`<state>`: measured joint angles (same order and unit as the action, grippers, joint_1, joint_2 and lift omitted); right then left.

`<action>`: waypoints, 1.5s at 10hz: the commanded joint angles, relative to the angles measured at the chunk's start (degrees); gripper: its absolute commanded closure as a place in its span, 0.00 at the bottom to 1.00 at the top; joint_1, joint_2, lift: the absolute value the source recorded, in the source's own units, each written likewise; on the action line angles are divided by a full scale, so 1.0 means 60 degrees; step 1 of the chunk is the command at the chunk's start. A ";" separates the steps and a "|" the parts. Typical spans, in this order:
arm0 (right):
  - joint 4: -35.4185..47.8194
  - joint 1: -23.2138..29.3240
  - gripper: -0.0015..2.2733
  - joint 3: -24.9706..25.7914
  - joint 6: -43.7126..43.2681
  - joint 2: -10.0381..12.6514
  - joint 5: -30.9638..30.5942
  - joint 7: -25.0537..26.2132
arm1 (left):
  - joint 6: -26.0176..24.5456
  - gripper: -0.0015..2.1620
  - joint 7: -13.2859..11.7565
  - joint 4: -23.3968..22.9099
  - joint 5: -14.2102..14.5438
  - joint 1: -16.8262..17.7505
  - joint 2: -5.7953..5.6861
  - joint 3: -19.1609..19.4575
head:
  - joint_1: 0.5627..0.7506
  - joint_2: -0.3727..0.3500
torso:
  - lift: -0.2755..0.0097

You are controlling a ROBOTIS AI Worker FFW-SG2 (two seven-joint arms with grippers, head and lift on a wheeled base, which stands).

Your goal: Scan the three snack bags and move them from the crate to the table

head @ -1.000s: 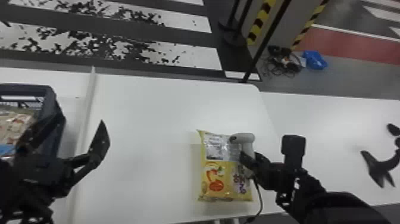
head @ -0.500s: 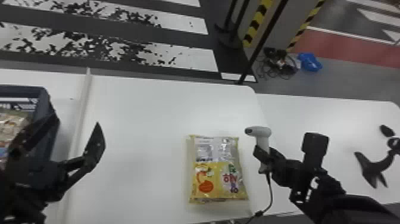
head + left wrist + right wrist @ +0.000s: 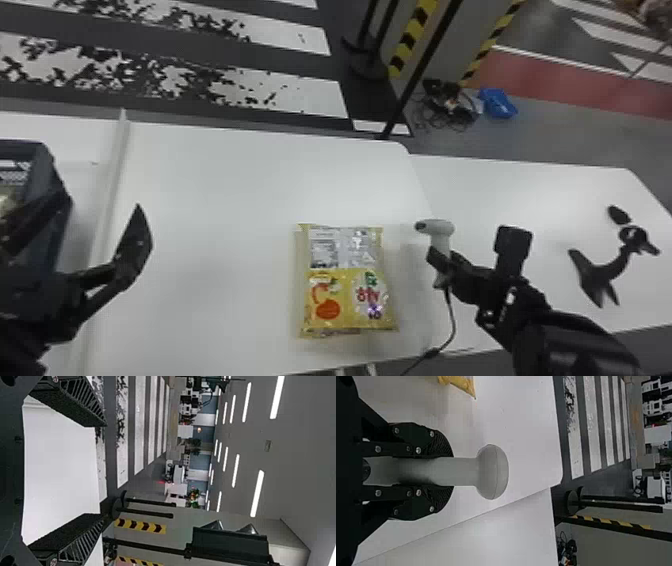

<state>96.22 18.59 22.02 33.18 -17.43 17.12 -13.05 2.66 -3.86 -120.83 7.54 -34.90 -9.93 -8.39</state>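
In the head view, a yellow snack bag (image 3: 350,300) lies flat on the white table (image 3: 225,200), between the two hands and near the scanner (image 3: 441,228) that the right hand (image 3: 441,262) holds by its handle, while the left hand (image 3: 100,197) is at the dark crate (image 3: 47,175), where something pale is partly visible. In the left wrist view, the left hand (image 3: 104,470) has its fingers spread wide with nothing between them. In the right wrist view, the right hand (image 3: 453,471) is closed around the scanner's handle, and a yellow bag's corner lies on the table.
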 commanded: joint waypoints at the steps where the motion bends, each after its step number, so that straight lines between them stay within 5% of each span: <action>1: -0.0993 -0.0344 0.99 -0.0052 -0.0584 -0.0142 -0.0099 -0.0287 | -0.0028 0.03 -0.0015 -0.0018 -0.0012 0.0015 -0.0015 0.0008 | 0.70 0.03 | 0.75; 2: -0.1257 -0.0476 0.98 -0.0066 -0.0614 -0.0216 -0.0187 -0.0521 | -0.0086 0.03 -0.0001 -0.0018 -0.0026 0.0045 -0.0015 0.0008 | 0.70 0.03 | 0.75; 3: -0.1462 -0.0652 0.81 -0.0169 -0.0379 -0.0274 -0.0261 -0.0770 | -0.0174 0.03 -0.0001 -0.0018 -0.0026 0.0103 -0.0015 -0.0007 | 0.70 0.03 | 0.75; 4: -0.1520 -0.0696 0.12 -0.0330 -0.0379 -0.0274 -0.0451 -0.0741 | -0.0203 0.03 -0.0001 -0.0003 -0.0026 0.0132 -0.0015 -0.0007 | 0.70 0.03 | 0.75; 5: -0.1520 -0.0710 0.00 -0.0359 -0.0526 -0.0274 -0.0510 -0.0653 | -0.0233 0.03 -0.0001 -0.0003 -0.0012 0.0162 -0.0015 -0.0007 | 0.70 0.03 | 0.75; 8: 0.0574 0.0623 0.04 0.0388 -0.0965 -0.0084 0.0970 -0.0667 | -0.0379 0.03 -0.0001 0.0041 -0.0012 0.0250 -0.0015 0.0008 | 0.70 0.03 | 0.75; 10: 0.1907 0.0740 0.04 0.1062 0.2785 0.0019 0.1483 -0.2440 | -0.0379 0.03 -0.0001 0.0144 -0.0026 0.0294 0.0000 -0.0036 | 0.70 0.03 | 0.75; 15: 0.0853 0.0256 0.04 0.1120 0.4484 0.0063 0.2361 -0.3993 | -0.0203 0.03 -0.0015 0.0041 -0.0041 0.0088 -0.0030 -0.0080 | 0.70 0.05 | 0.75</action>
<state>102.12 20.27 28.83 59.89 -17.07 30.66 -36.93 1.38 -3.96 -120.57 7.32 -34.29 -10.10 -8.81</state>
